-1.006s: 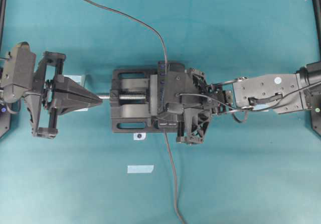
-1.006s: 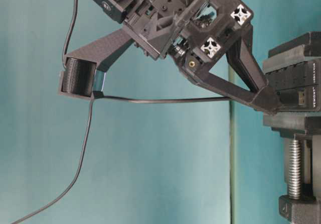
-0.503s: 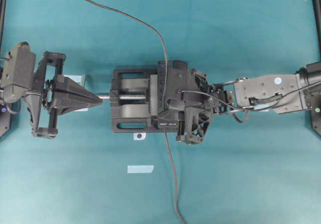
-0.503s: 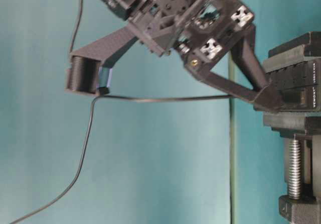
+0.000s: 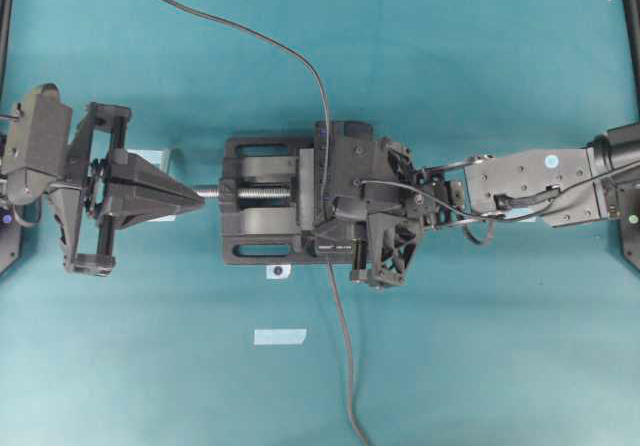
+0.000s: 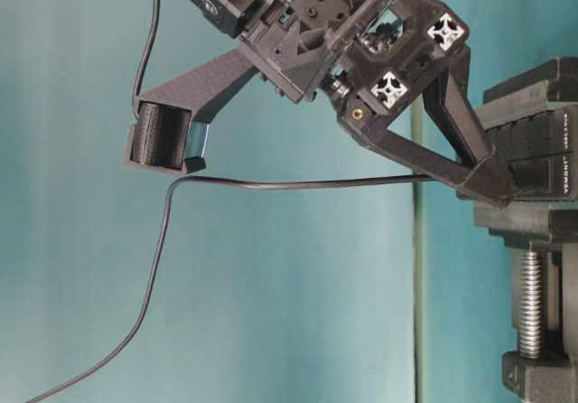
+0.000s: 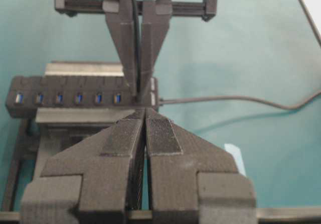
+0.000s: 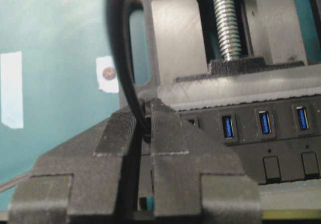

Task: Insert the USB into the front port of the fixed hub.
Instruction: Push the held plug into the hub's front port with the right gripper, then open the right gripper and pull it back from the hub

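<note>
Shifting slightly along the fixed hub [image 8: 281, 133], the right tool [image 8: 145, 128] pinches the USB [image 8: 146, 131] cable at the hub's end; the left tool [image 7: 145, 121] sits closed, well apart.

USB [image 8: 146, 133] at front port, fixed hub [image 7: 75, 99].

Matt teal cloth-like desk [image 5: 480, 66], smooth. Large black vise [image 5: 255, 228]: matt plastic look, layered ridged faces, with shiny threaded silver metal screw [image 8: 224, 23]. Long black bar-shaped hub [image 7: 75, 99]: smooth satin plastic, glossy blue slots. Thin dark-grey cable [image 6: 298, 183]: smooth rubbery sheath. Black right-gripper fingers [image 8: 168, 138]: rough printed plastic with ribbed pads. Pale paper-like tape strip [image 5: 280, 337] at 6 o'clock of the vise, matt.
</note>
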Robot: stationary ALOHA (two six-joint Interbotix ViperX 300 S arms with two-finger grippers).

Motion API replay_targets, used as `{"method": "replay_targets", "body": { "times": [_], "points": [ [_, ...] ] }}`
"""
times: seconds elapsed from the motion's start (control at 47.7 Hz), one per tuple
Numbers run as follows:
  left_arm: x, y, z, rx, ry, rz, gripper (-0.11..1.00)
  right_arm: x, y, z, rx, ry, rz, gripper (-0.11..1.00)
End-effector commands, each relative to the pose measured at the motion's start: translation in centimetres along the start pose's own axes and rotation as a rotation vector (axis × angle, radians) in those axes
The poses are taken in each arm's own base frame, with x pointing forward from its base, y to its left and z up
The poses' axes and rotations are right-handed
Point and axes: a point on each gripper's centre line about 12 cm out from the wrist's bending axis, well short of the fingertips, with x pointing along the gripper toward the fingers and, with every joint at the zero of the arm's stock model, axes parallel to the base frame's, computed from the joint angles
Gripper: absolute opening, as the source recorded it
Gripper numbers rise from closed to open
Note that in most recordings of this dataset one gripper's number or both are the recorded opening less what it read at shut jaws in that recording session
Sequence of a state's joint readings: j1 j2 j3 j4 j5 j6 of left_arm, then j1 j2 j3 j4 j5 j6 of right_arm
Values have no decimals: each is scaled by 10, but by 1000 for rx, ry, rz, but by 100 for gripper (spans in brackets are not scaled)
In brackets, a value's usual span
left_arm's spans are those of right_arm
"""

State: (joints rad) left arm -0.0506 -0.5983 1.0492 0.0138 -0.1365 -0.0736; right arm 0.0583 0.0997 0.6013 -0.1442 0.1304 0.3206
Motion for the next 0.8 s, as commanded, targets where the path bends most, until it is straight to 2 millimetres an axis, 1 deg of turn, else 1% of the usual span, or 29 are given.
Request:
{"method": "replay_targets", "body": {
  "times": [0.0,0.168,0.293,0.482,0.566,0.629,0.713,0.776],
  "points": [
    [0,-1,10,2,-34,-2,0,10,9,-23,-3,78,4,1],
    [0,-1,13,3,-40,-3,0,10,9,-20,-4,75,4,0],
    [0,-1,12,4,-38,-4,0,9,10,-12,-4,57,6,1],
    [-1,-1,6,2,-24,-3,0,8,5,-7,7,45,-1,5],
    [0,-1,5,0,-21,-3,0,7,3,-5,12,41,-5,11],
    [0,-1,4,2,-23,-3,0,6,2,-3,17,37,-7,19],
    [-1,0,6,2,-37,-3,0,6,0,-2,23,38,-11,32],
    [-1,-2,12,-1,-64,-8,0,2,0,4,26,29,-12,46]
  ]
}}
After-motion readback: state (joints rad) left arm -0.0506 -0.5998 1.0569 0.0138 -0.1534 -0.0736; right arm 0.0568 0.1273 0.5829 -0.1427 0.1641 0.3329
